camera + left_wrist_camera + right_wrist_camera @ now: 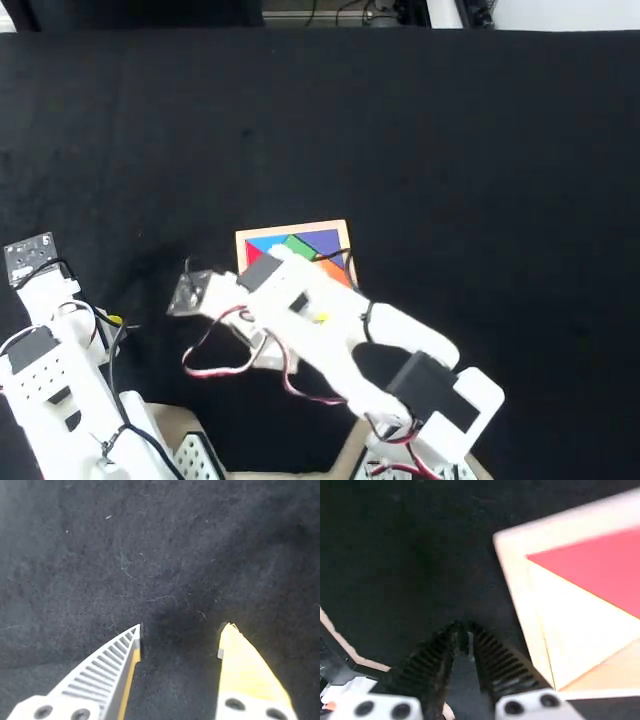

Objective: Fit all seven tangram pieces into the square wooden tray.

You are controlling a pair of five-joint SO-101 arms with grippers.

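The square wooden tray (pixel 343 232) lies at the table's middle, with blue, green, red and orange pieces showing inside; my right arm covers its near half. In the right wrist view a corner of the tray (pixel 516 575) holds a red piece (pixel 600 565) and a pale piece (pixel 575 630). My right gripper (pixel 465 628) is shut with nothing in it, low over the black cloth just beside that corner; from above the right gripper (pixel 186 294) sits just in front of the tray. My left gripper (pixel 181 632) is open over bare cloth.
The left arm (pixel 45 360) stands at the near left corner, well away from the tray. Red and white cables (pixel 215 365) hang under the right arm. Black cloth (pixel 450 150) covers the table out to the far edge.
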